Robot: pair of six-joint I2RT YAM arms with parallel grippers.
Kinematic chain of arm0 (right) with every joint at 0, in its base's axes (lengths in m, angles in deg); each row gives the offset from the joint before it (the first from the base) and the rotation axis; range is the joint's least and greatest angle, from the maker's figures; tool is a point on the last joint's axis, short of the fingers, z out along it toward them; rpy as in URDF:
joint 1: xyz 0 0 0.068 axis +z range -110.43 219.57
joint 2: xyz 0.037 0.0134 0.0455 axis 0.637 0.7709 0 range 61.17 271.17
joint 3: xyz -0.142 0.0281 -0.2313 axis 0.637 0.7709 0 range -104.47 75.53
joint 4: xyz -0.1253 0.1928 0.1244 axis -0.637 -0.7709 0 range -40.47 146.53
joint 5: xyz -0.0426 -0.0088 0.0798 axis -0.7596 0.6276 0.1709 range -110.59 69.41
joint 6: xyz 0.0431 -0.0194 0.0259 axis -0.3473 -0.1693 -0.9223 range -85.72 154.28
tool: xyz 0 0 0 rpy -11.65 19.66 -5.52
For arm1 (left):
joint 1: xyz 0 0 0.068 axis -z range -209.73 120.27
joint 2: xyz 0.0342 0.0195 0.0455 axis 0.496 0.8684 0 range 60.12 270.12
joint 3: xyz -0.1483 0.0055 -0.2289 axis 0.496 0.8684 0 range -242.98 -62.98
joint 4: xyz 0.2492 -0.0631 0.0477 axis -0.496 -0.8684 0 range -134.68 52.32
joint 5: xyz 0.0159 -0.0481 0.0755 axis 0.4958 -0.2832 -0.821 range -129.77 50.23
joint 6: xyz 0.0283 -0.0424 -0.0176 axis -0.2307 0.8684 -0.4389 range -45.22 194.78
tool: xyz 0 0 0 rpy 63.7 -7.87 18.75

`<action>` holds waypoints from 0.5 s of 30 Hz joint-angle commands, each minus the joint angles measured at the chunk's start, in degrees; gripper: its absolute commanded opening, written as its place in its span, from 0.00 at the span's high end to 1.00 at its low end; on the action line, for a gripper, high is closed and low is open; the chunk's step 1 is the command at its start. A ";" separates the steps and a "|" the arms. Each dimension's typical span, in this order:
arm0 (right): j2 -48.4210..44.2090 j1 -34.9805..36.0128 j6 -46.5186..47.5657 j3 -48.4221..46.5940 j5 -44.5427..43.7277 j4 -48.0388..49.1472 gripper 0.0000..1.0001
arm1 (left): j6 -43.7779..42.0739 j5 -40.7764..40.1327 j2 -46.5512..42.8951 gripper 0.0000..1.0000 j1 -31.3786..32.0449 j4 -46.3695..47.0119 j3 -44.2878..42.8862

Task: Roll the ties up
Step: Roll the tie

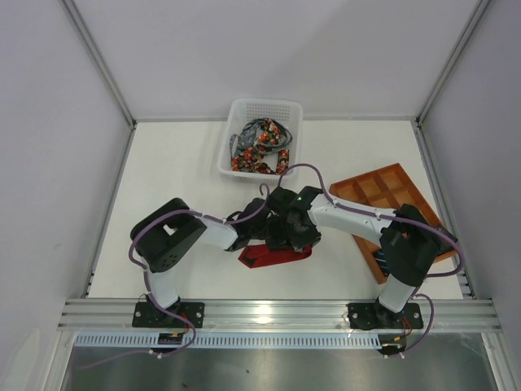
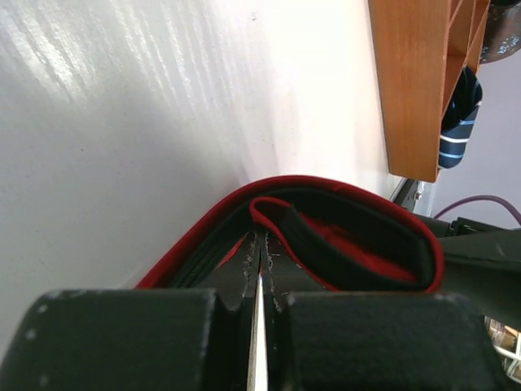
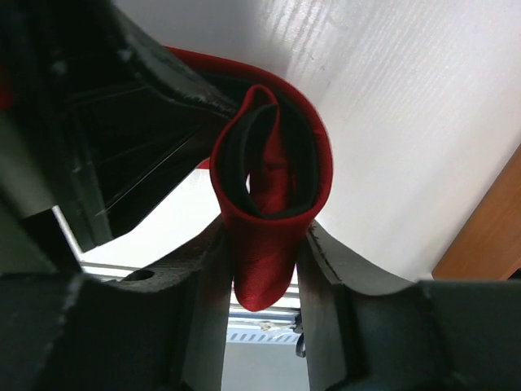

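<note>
Red tie [image 3: 273, 171] in R end effector [image 3: 262, 244].

The left gripper [image 2: 259, 248] shows its own fingers [image 2: 228, 281] blurred and cut off at the bottom edge. Ahead and to their right, the tray [image 2: 411, 90] runs off the top edge, and its wall hides most of the navy striped tie [image 2: 457, 122]. The right gripper [image 3: 262, 261] covers the sides of the red tie [image 3: 273, 187]. From above, both wrists hide the fingertips and much of that tie, and the dotted ties [image 1: 260, 147] far beyond them are too tangled to count
</note>
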 commanded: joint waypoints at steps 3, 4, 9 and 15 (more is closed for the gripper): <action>1.87 1.64 -0.96 -3.33 -1.10 -0.05 0.53 | 0.55 0.71 1.21 0.97 0.22 3.56 -1.55; 2.13 1.91 -1.14 -3.59 -1.27 -0.05 0.51 | 0.46 0.53 1.12 0.97 0.13 3.39 -1.38; 2.40 2.79 -1.40 -5.08 -0.75 -0.49 0.48 | 0.02 0.36 0.50 0.97 -0.13 2.77 -0.67; 2.31 3.49 -1.67 -5.88 -0.83 -0.93 0.46 | -2.35 -2.10 -2.30 0.99 -0.05 -2.59 -0.59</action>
